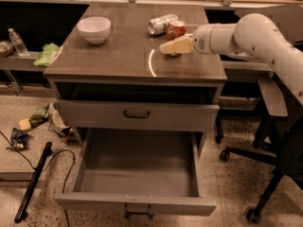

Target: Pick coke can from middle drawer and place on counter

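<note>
Premises read as a robotics lab or office test area. The floor is speckled terrazzo, with a loose black cable and litter lying on it. A castored office chair base stands at right. A white robot arm reaches in, its gripper over the counter of a grey drawer cabinet.
</note>
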You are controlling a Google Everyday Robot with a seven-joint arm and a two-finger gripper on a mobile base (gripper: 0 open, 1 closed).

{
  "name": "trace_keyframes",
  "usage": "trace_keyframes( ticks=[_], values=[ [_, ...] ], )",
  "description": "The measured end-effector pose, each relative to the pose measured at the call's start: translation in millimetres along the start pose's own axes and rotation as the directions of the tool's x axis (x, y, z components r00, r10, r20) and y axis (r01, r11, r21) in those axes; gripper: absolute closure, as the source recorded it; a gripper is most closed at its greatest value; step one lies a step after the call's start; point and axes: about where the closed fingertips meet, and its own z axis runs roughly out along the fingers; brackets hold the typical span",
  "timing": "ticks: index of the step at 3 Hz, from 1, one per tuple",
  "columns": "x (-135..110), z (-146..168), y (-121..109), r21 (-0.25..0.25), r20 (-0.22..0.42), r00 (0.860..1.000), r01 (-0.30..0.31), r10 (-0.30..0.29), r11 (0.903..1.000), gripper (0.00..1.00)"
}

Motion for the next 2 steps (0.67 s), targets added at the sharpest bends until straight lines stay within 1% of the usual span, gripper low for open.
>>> trace_keyframes(
  ticks=[1, 2],
  values=[
    [-15.1, -43.5, 16.9, 0.052, 0.05, 0.998, 0.045, -0.047, 0.9976, 0.0],
    [-48.1, -85.3, 44.3, 0.121, 0.11, 0.988, 0.097, -0.11, 0.9878, 0.0]
  ],
)
